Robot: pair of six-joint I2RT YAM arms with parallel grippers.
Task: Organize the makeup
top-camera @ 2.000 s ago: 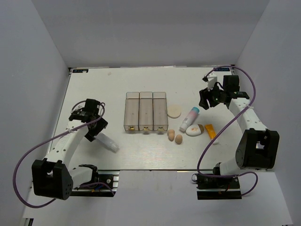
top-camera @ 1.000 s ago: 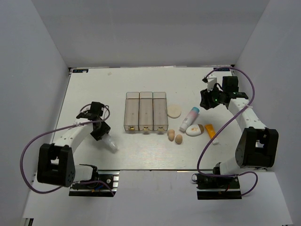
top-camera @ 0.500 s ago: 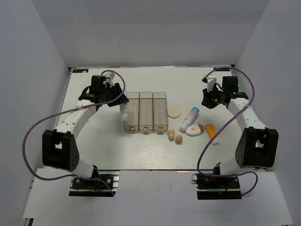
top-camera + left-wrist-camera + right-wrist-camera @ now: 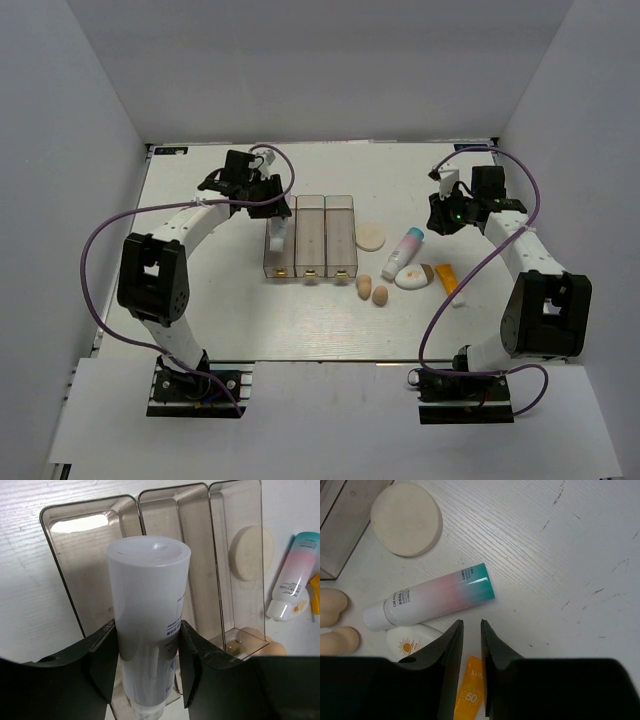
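Now, at the left of the table (image 4: 190,300), your left gripper (image 4: 262,192) is clenched on the white tube (image 4: 150,605), holding it at a slant over the leftmost bin (image 4: 281,258), the 9 o'clock end of the row of three clear bins (image 4: 311,205). The step in hand looks to be stowing this tube. The next move likely calls for lining it up between the narrow walls, lowering it, then letting go.

The tube is smooth and milky white, with a flat round end toward the wrist camera and fine blue print down its side.

At 3 o'clock of the bins, the rest of the makeup lies loose: cream puff (image 4: 371,237), two tan sponges (image 4: 372,290), white bottle (image 4: 404,252) with pink band and blue-green bottom end, oval compact (image 4: 412,277), and orange tube (image 4: 447,278).

At 1 o'clock of the bottle, your right gripper (image 4: 470,645) hovers with its jaws drawn nearly together on nothing.
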